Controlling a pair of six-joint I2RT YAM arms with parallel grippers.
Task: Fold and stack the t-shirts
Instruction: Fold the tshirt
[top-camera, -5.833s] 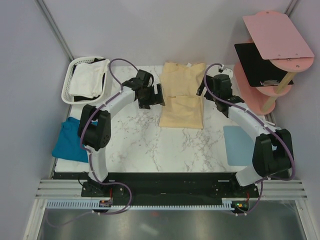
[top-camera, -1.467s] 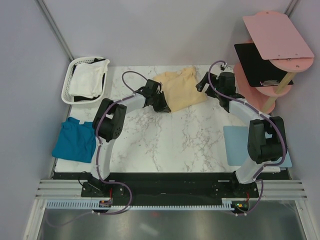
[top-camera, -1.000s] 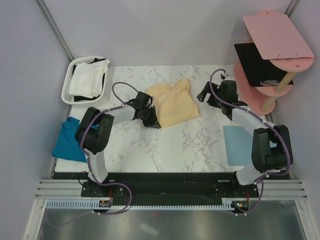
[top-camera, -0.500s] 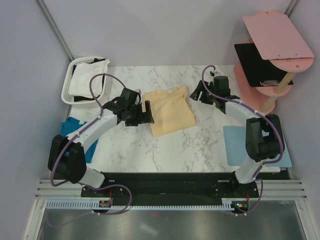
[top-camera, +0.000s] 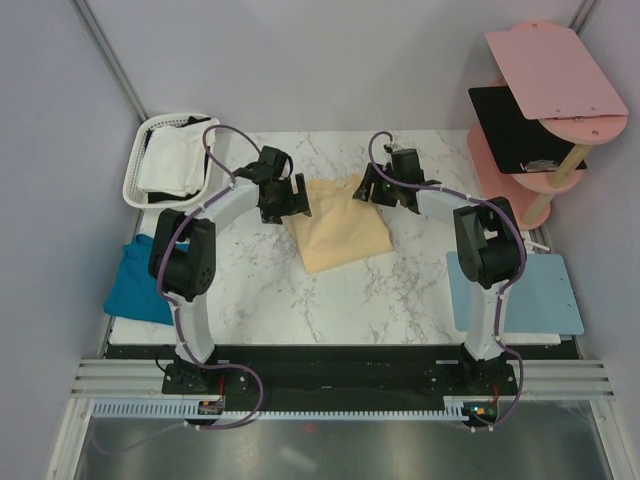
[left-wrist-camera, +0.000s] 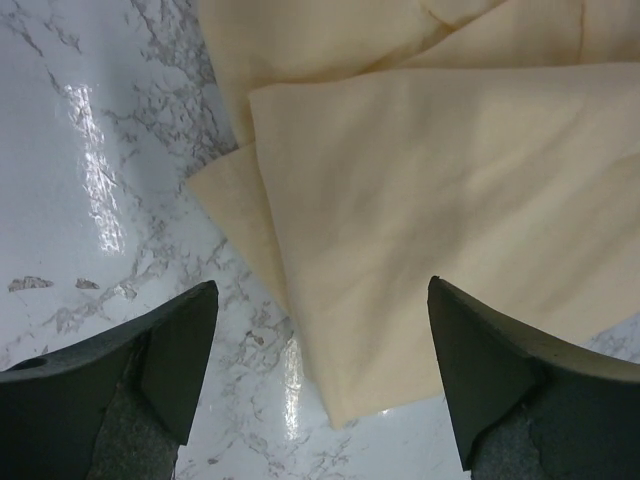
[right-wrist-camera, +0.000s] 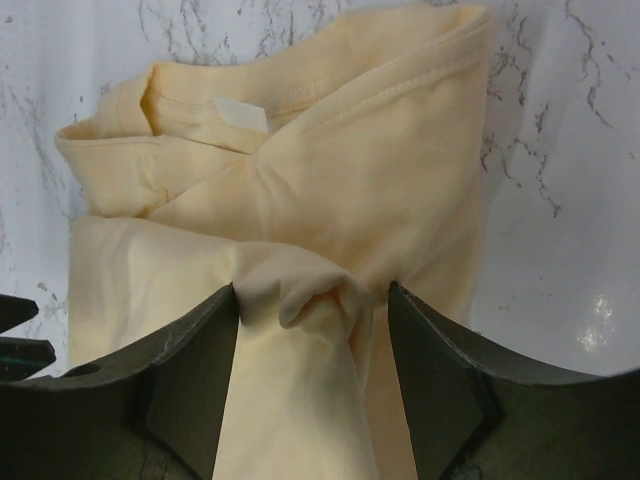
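Near left, at the edge of the bench: teal t-shirt, not yet folded. Mid-bench, the pale yellow t-shirt, folded but skewed and rumpled. Left pincer spread wide above its left edge, holding nothing. Right pincer closing on a bunched ridge near the collar end. Best to draw that ridge out gently, lay it flat, and square the edges before letting go. Far left, white t-shirt in the basket.

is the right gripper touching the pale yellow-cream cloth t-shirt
Touching. In the right wrist view a raised fold of the pale yellow-cream cloth t-shirt lies in the gap in the right gripper, between its open fingers.
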